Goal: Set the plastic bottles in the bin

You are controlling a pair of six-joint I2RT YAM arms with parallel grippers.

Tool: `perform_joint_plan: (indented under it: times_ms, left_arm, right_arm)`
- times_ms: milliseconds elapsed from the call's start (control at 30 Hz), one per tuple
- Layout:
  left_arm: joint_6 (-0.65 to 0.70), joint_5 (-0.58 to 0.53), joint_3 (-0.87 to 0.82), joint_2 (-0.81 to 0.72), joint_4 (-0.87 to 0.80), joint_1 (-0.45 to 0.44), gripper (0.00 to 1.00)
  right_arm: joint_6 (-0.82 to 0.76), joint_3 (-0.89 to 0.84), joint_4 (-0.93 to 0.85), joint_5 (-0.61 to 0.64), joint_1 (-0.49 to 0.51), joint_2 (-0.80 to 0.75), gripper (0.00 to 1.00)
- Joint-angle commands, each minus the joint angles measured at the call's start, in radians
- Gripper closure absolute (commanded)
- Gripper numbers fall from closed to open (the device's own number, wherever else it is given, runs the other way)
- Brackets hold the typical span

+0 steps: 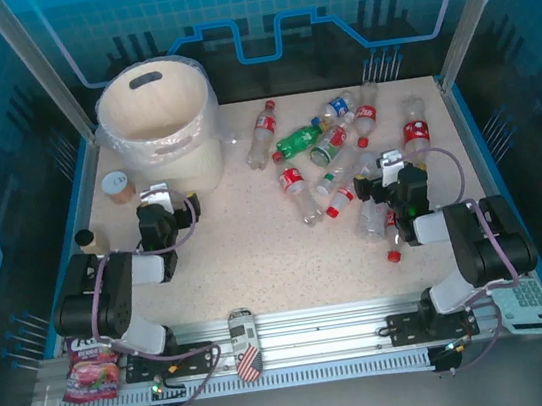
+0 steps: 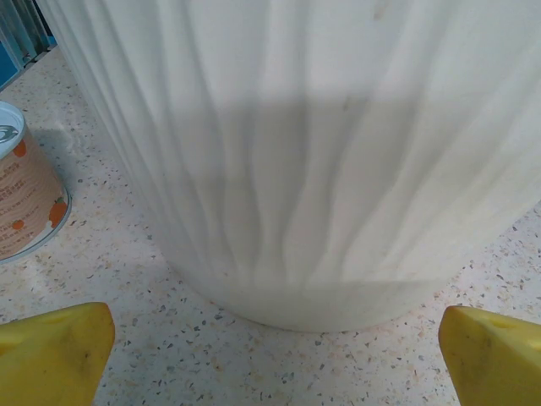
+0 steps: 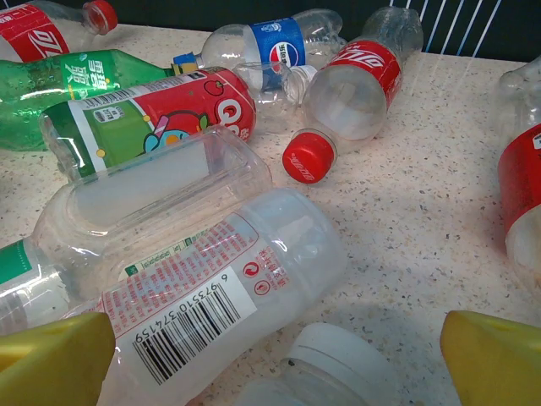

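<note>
Bin: the cream-white bin (image 1: 184, 160) is standing upright at the far left of the speckled table (image 1: 246, 237), with its oval handle cut-out facing up at the far rim.
Left gripper: the left gripper (image 1: 162, 195) is sitting low on the near side of the bin with its fingers spread wide and gripping nothing. In its wrist view, the yellow fingertips (image 2: 51, 351) are framing the bin's rippled wall (image 2: 321, 169) close ahead.
Right gripper: the right gripper (image 1: 391, 161) is pointing into the heap of bottles with its jaws wide apart and nothing held between them.
Bottles: the plastic bottles (image 1: 335, 154) are lying on their sides in a loose scatter across the far right half of the table, well apart from the bin.
Close to the right gripper: a clear bottle with a barcode label (image 3: 220, 296) is lying just ahead of one fingertip, and a white-capped bottle (image 3: 338, 364) is lying between the two.
Further back: a green bottle (image 3: 51, 80), a blue-labelled bottle (image 3: 275, 42) and a red-capped bottle (image 3: 355, 80) are lying touching or just beside one another.
Red cap: a red-capped bottle (image 1: 394, 256) is lying partly under the right arm.
Other items: a small tan tub (image 1: 117, 186) is standing just left of the bin, a striped can (image 1: 243, 343) is lying on the front rail, and a snack packet (image 1: 93, 374) is lying at the near left corner.
</note>
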Motion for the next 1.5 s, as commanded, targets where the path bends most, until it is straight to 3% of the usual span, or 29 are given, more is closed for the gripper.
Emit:
perform_joint_plan:
  times_ms: [0,1100,1267,1467]
  left_arm:
    - [0.005,-0.017,-0.002,0.006,0.031,0.001,0.01]
    - [0.001,0.004,0.003,-0.002,0.020,0.014,0.01]
    - [-0.009,-0.010,0.077,-0.202,-0.270,0.012,0.01]
    - [-0.122,-0.029,0.259,-0.435,-0.745,-0.020,0.01]
  right_arm:
    - [-0.013,0.016,0.013,0.000,0.010,0.000,0.00]
    - [-0.001,0.018,0.011,0.000,0.003,-0.003,0.00]
    - [0.047,0.079,-0.232,0.026,-0.030,-0.167,0.00]
    - [0.148,0.331,-0.809,0.088,-0.033,-0.345,0.00]
